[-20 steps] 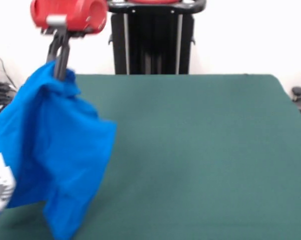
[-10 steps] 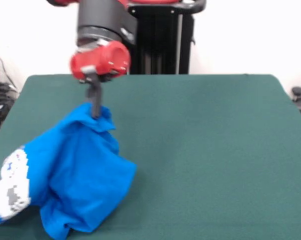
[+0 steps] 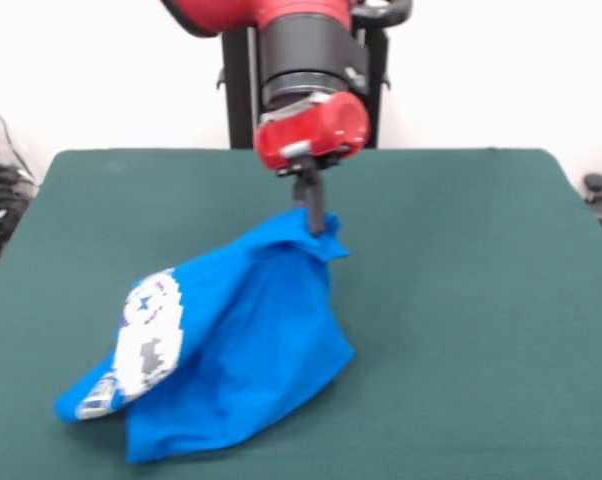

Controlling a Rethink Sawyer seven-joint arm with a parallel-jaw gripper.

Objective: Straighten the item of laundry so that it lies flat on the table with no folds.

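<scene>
One gripper (image 3: 314, 222) hangs over the middle of the counter (image 3: 461, 300), its dark fingers slanting down from the red wrist and pinched together on a bunched peak of the shirt (image 3: 241, 350). The shirt falls away from that pinch toward the picture's lower left: its top is lifted clear of the green cloth, while its lower part rests on the counter near the front edge.

The shirt is bright blue and far from flat. It forms a rough tent, narrow and crumpled at the held point and widening downward, with long folds running from the pinch to the hem. A flap on the left side is turned outward and shows a white pixel-pattern print with grey and blue specks; below it a small strip of pale lettering sits at the lowest left corner. The right-hand lobe is plain blue and ends in a rounded, doubled-over edge lying on the cloth.

The shirt's lowest edge lies close to the front edge of the counter, and its left corner is near the left edge but inside it. The whole right half of the counter is bare green, as is the strip behind the shirt on the left up to the far edge.
</scene>
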